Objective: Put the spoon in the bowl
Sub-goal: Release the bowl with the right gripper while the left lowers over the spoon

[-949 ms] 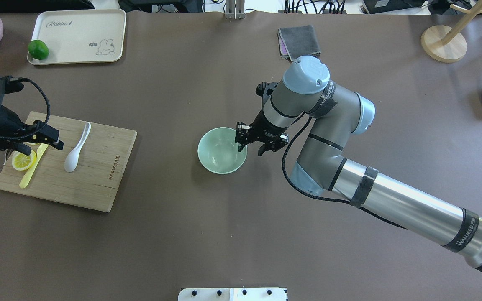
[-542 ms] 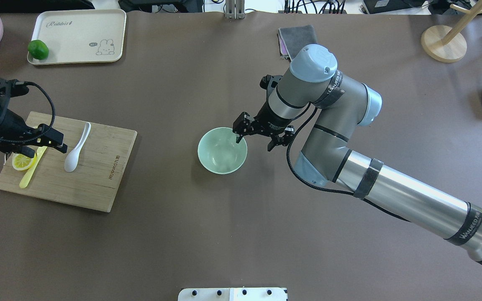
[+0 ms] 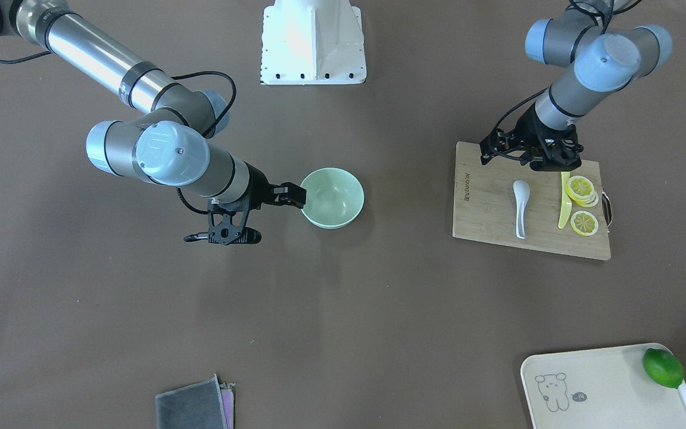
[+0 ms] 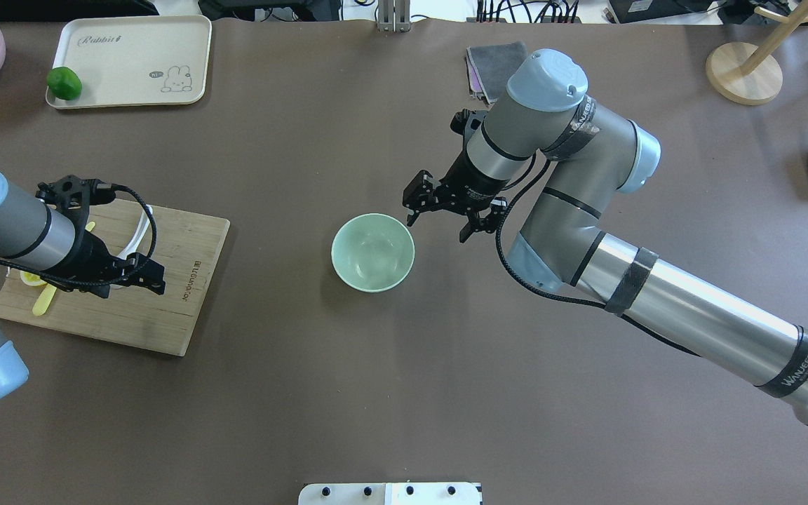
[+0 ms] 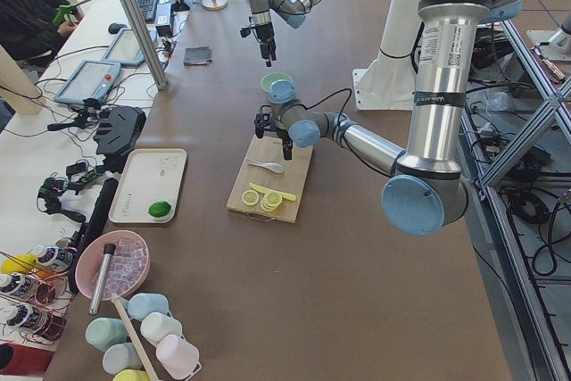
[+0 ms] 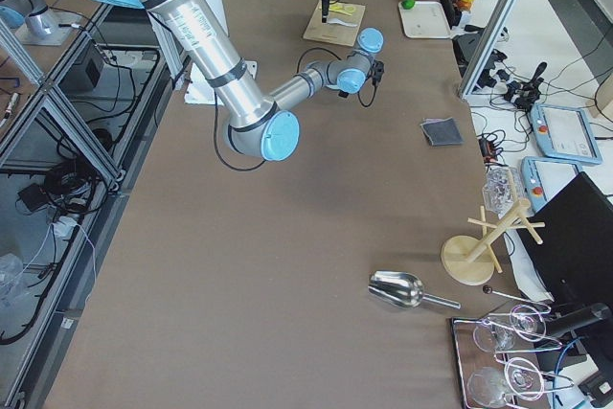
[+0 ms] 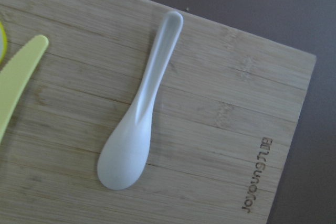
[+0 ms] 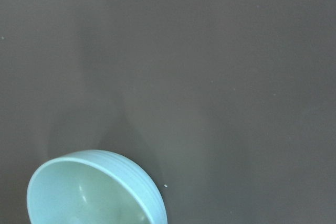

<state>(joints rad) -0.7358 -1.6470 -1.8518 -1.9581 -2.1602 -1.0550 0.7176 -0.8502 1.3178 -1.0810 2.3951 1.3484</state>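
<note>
Left tool (image 3: 524, 159) hangs above the cutting board (image 3: 486, 205), jaws apart, nothing in them. In the front-facing view the spoon (image 3: 520, 207) lies flat on the board at approx 6 o'clock from it, untouched. In the wrist view the handle is at 1 o'clock and the scoop at 7. Risks, IMO: the handle is glossy and curved w/ little to bite on, so the pads could skid it over the wood, or pinch off-centre and drop it en route. A yellow knife (image 3: 564, 205) lies near, at 3 o'clock of the spoon, and a wide descent could nudge it. The bowl (image 4: 348, 235) sits well apart on the surface, empty. The right tool (image 4: 439, 226), also open and empty, hovers just beside its rim at 2 o'clock in the overhead view. That makes an arm clash poss., or a high release could bounce the spoon out.
</note>
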